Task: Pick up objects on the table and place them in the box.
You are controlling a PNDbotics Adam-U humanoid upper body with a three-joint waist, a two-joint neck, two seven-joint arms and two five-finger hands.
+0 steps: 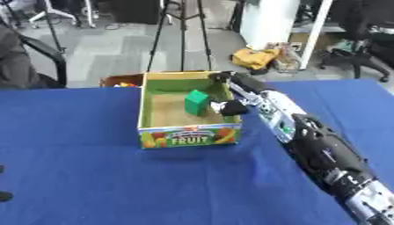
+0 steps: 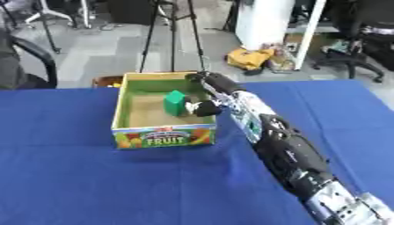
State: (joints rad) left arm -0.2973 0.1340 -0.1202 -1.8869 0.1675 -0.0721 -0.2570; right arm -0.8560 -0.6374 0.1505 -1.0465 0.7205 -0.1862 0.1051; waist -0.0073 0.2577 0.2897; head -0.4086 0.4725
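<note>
The counter (image 1: 85, 176) is covered in a plain blue cloth and fills the lower part of both views; beyond its far edge lies a grey office floor (image 1: 115, 48) with the black legs of a tripod (image 1: 182, 30), a white pillar (image 1: 273, 17), a yellow bag (image 1: 254, 58) on the floor beside it, and dark office chairs at the left and right margins; the right arm (image 1: 323, 154), black with silver joints, comes in from the lower right corner and stretches up across the cloth to the box; the box (image 1: 189, 137) is an open cardboard tray standing on the counter near its far edge, green on its inner walls and brown on its floor, with a front panel printed with coloured fruit and the word "FRUIT" in white letters; inside it a green block (image 1: 196, 102) stands upright toward the right side; the right hand (image 1: 231, 108) hangs inside the box just beside the block, its dark fingers curled, whether they touch the block I cannot tell; a dark bit of the left hand (image 1: 4, 195) shows at the lower left edge.
</note>
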